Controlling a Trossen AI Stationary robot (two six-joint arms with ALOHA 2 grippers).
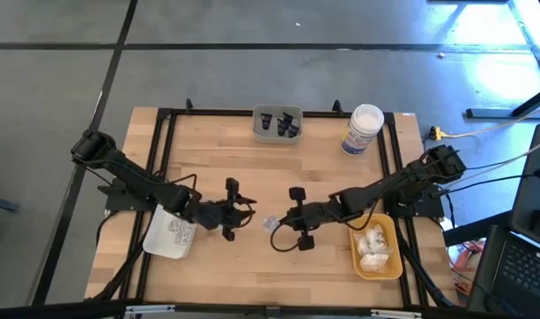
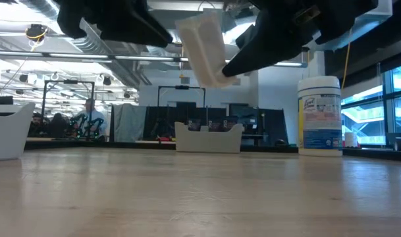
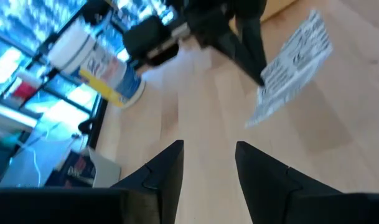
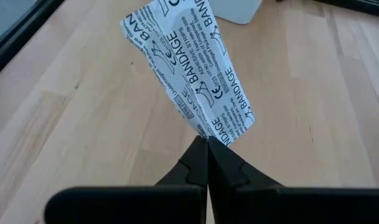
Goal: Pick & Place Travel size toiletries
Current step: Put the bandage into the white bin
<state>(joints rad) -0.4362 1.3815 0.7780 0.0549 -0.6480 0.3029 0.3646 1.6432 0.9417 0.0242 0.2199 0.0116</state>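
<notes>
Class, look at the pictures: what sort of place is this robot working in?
Probably a robotics lab or workshop: a framed wooden table, exposed ceiling ducts, and further benches with equipment behind.

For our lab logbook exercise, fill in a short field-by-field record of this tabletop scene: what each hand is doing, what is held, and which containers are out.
right hand: shut on one edge of the white printed bandage packet, lifted above the table
left hand: open, empty, facing the packet
white tray: under the left arm, holds silvery packets
yellow tray: under the right arm, holds white puffy bundles
grey tray: far edge, holds small dark items
tall white jar with a blue label: far right corner
</notes>
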